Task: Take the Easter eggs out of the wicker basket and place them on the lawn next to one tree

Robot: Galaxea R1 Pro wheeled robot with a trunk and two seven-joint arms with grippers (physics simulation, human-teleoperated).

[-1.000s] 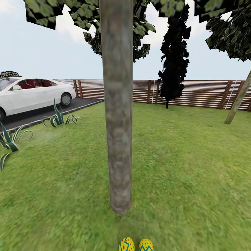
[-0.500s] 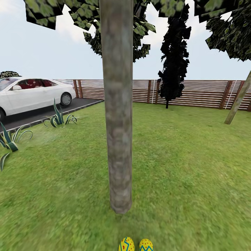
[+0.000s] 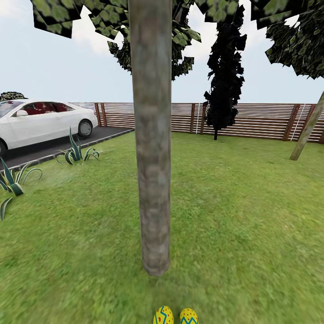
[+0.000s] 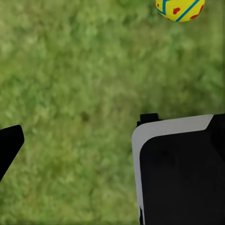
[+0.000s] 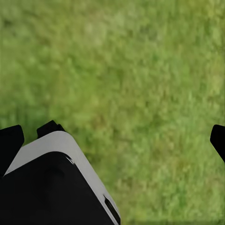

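Two Easter eggs [image 3: 176,316] lie side by side on the lawn [image 3: 243,216], just in front of the foot of the tree [image 3: 152,180], which is judged the reason they are there: the task wants all three gathered by one trunk, and this thick, mottled grey-brown one has been picked. Each egg is yellow with blue zigzag lines and small red marks; only their upper halves show at the edge of the head view. In the left wrist view one egg [image 4: 180,9] rests on the grass ahead of the left hand [image 4: 75,140], well apart from its black fingertips, which stand wide apart with only grass between them, so that hand grips nothing. The right hand [image 5: 112,136] likewise has its dark fingertips spread far to either side over bare grass, holding nothing. Both hands point down at the turf with jaws parted, a posture that fits eggs just set down rather than a carry. A third egg and the wicker basket cannot be placed from these views, so whether one egg remains to fetch cannot be told. Beyond the tree stand a brown slat fence [image 3: 252,119], a white car [image 3: 40,121] on the driveway, and a narrow black tree [image 3: 224,67].
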